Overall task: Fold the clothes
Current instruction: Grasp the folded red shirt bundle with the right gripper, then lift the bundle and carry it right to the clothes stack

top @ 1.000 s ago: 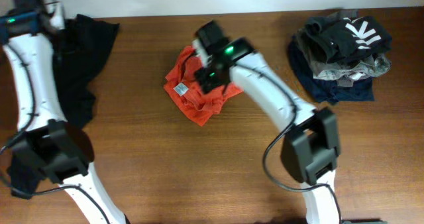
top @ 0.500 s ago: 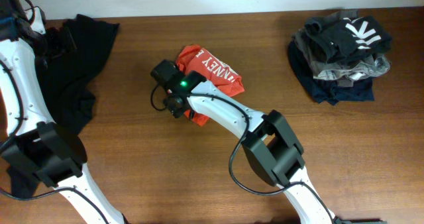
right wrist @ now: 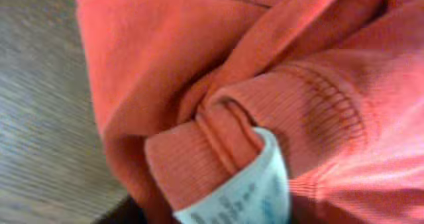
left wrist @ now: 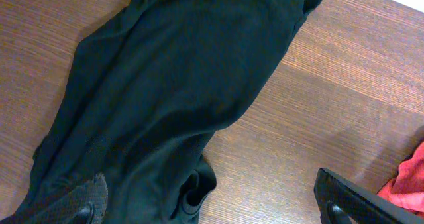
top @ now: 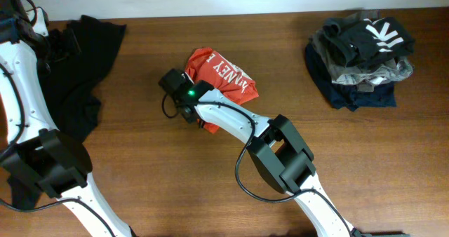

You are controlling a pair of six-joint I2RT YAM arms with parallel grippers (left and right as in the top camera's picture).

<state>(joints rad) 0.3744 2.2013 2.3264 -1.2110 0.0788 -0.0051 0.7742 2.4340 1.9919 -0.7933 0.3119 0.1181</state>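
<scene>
T-shirt [top: 223,72] right against R gripper [top: 181,100]

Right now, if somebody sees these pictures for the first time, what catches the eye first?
The bunched red-orange T-shirt with white lettering, near the middle of the brown table, with the right arm stretched to its left edge. Then the black garment spread at the table's left end, and the pile of folded dark garments at its right end.

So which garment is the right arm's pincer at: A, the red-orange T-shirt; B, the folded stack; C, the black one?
A: the right pincer sits at the left edge of the red-orange T-shirt, and the right wrist view is filled with orange fabric and its neck label.
</scene>
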